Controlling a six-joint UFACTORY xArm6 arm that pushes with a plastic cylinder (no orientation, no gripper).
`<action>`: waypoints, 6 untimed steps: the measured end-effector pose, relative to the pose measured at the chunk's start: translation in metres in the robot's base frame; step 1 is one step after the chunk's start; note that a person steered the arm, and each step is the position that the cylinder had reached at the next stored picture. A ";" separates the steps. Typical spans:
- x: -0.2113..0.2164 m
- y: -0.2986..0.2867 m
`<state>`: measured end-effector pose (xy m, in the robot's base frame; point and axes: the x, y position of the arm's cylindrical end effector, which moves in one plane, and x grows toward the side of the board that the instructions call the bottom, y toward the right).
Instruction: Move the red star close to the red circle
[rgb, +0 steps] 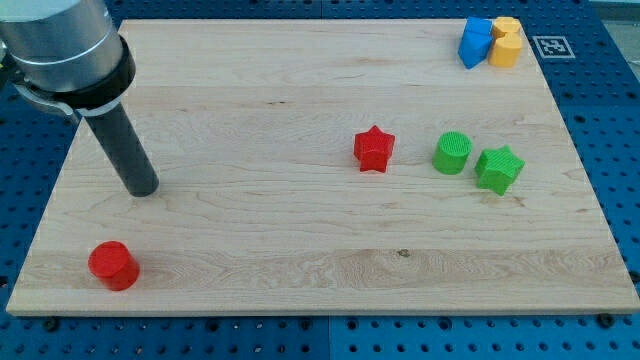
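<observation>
The red star (374, 149) lies on the wooden board (300, 270) a little right of the middle. The red circle (112, 265) sits near the board's bottom left corner. My tip (143, 189) is at the view's left, above and slightly right of the red circle and far to the left of the red star. It touches neither block.
A green circle (452, 153) and a green star (498, 168) lie just right of the red star. A blue block (474, 42) and a yellow block (506, 42) sit together at the top right corner. A small printed marker (548, 46) lies off the board there.
</observation>
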<state>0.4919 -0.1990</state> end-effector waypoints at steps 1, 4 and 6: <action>-0.013 -0.014; -0.122 0.047; -0.134 0.195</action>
<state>0.3582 -0.0040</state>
